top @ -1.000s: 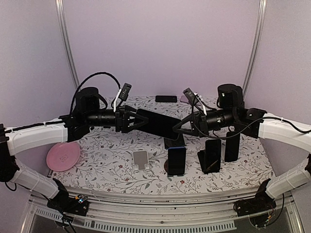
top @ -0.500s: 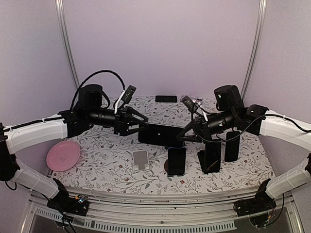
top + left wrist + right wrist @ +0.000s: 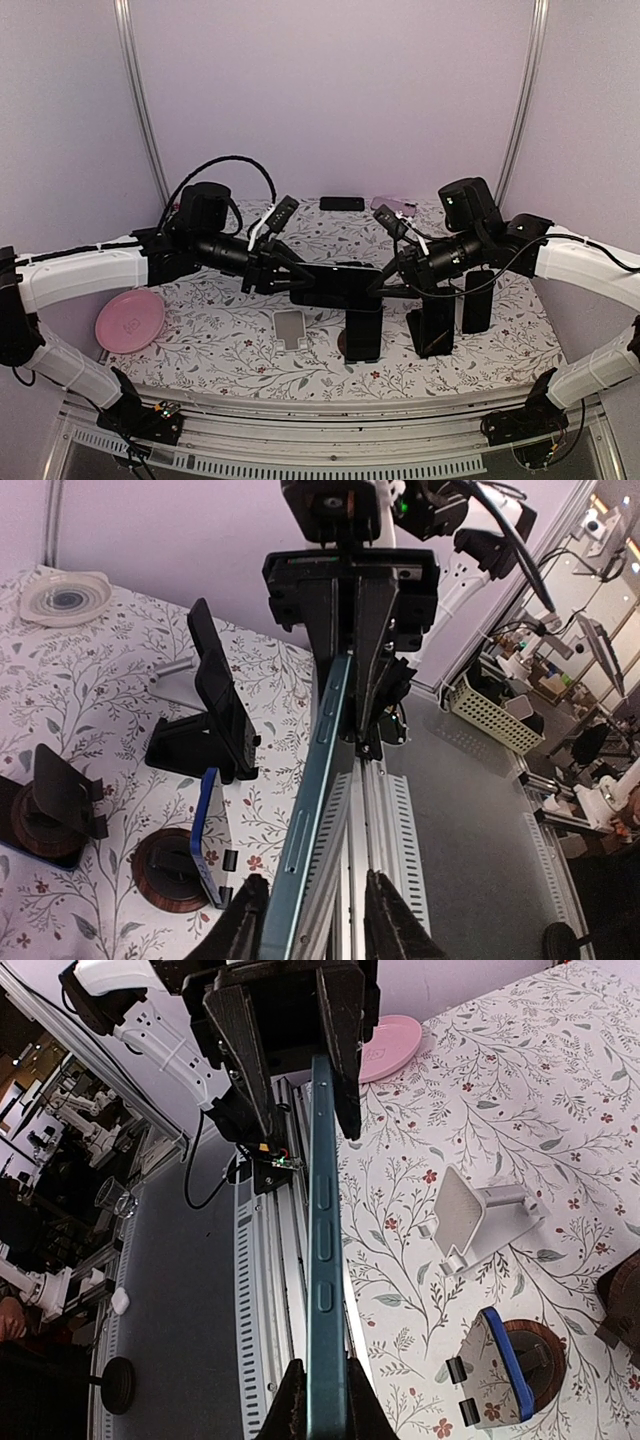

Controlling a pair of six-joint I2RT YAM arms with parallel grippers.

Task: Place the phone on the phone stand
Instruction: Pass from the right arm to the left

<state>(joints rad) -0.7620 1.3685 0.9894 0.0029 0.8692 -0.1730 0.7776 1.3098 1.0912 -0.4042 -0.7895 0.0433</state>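
Top external view shows the phone has dropped lower over the last second and levelled out. It now hangs at mid-table, still high up between both claws, so seating it does not look close yet. The right claw pinches its thin teal edge tight. The left claw stands wider than the phone, with a gap beside one finger. The phone is slim and dark-faced, its side buttons showing.
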